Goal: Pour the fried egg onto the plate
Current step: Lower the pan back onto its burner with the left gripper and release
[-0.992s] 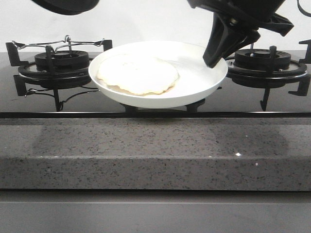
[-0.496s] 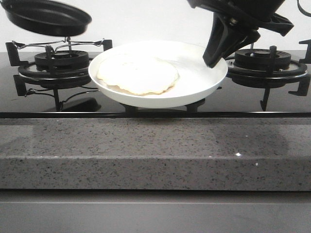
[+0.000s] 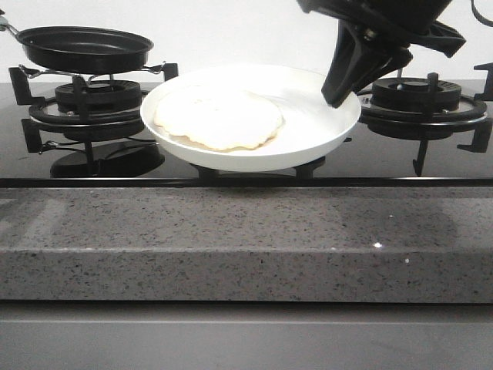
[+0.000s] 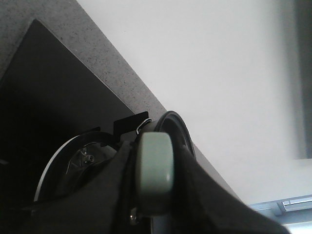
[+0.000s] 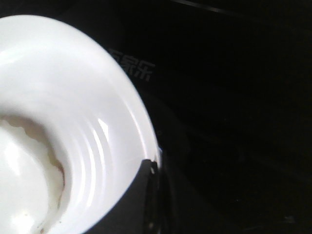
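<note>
Grey speckled stone forms the counter (image 3: pixel 246 239) across the front view, with a glossy black cooktop (image 3: pixel 385 158) set into it behind. Two black burner grates stand on the cooktop, the left burner (image 3: pixel 92 104) and the right burner (image 3: pixel 420 100), well apart. Between them sits the plate (image 3: pixel 323 123), white and shallow, raised a little above the glass and wider than either burner. The right gripper (image 3: pixel 343 89) reaches down from above onto the plate's right rim; in the right wrist view a dark finger lies against the outside of the plate (image 5: pixel 97 122) at its edge, so it is pinching the rim. The fried egg (image 3: pixel 218 118) lies flat inside the plate, on its left half, pale cream with a wavy, browned border (image 5: pixel 56 168). A black frying pan (image 3: pixel 85 48) hangs level just above the left burner. The left gripper (image 4: pixel 153 185) is clamped around the pan's pale green handle (image 4: pixel 155 170).
</note>
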Motion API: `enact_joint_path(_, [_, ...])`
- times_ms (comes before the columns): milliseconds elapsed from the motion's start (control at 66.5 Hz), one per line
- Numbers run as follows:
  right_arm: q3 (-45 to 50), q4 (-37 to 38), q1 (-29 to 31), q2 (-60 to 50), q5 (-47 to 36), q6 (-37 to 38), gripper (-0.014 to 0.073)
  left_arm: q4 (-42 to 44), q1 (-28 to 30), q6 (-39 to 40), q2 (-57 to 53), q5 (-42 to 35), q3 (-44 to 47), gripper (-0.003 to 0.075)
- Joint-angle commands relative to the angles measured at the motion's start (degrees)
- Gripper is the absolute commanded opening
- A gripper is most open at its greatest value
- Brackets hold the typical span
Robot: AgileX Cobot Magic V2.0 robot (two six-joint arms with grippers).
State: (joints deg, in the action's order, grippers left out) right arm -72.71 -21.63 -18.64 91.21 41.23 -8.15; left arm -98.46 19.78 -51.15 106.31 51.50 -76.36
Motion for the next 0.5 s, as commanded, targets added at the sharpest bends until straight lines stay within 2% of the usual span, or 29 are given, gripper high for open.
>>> enact_joint_path(0, [-1.38, -0.98, -0.15, -2.11, -2.44, -0.50, -0.0067, -1.91, 0.13, 0.09, -2.77, 0.83, -1.97, 0.0019])
enact_joint_path(165, [-1.38, -0.98, -0.15, -2.11, -2.44, -0.50, -0.0067, -0.85, 0.13, 0.09, -2.77, 0.53, -1.97, 0.0214])
enact_joint_path(195, [-1.38, -0.98, -0.15, -2.11, -2.44, -0.50, -0.0067, -0.39, 0.13, 0.09, -2.77, 0.53, -1.97, 0.0277])
enact_joint_path(346, [-1.38, -0.98, -0.15, -2.11, -2.44, -0.50, -0.0067, 2.11, 0.13, 0.09, -2.77, 1.38, -1.97, 0.0480])
enact_joint_path(406, [-1.38, -0.98, -0.15, -2.11, -2.44, -0.50, -0.0067, 2.66, 0.13, 0.09, -2.77, 1.69, -1.97, 0.0542])
enact_joint_path(481, [-1.38, -0.98, -0.15, -2.11, -2.44, -0.50, -0.0067, 2.89, 0.49, 0.09, -2.77, 2.13, -1.97, 0.0570])
